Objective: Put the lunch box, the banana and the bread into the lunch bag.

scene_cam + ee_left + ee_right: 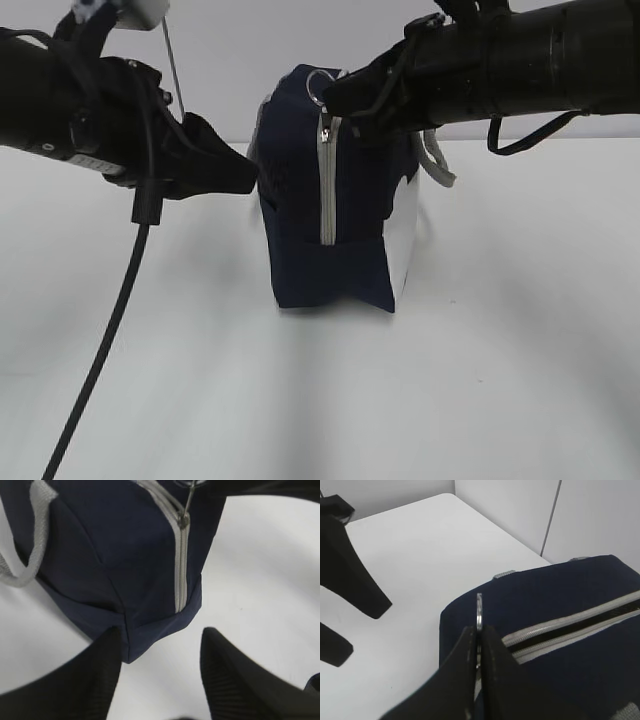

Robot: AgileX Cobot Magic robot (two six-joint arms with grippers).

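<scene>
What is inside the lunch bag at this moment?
Not visible. The lunch bag shows only a dark slit where its zipper is partly open; the fabric hides any contents. The right tool pinches the ring pull.

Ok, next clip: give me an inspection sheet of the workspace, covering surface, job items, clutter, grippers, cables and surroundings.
Surface: white table, bare where visible.
Job's things: navy lunch bag stands on the table; its grey zipper is closed down the end facing the exterior camera and partly open along the top in the right wrist view. Lunch box, banana and bread: nothing seen.
Clutter: nothing seen.
Grippers: right gripper shut on the ring pull; left gripper open beside the bag, apparently not gripping it.
Cables: black cable hangs from the left arm towards the table.
Surroundings: plain white wall panels.
</scene>
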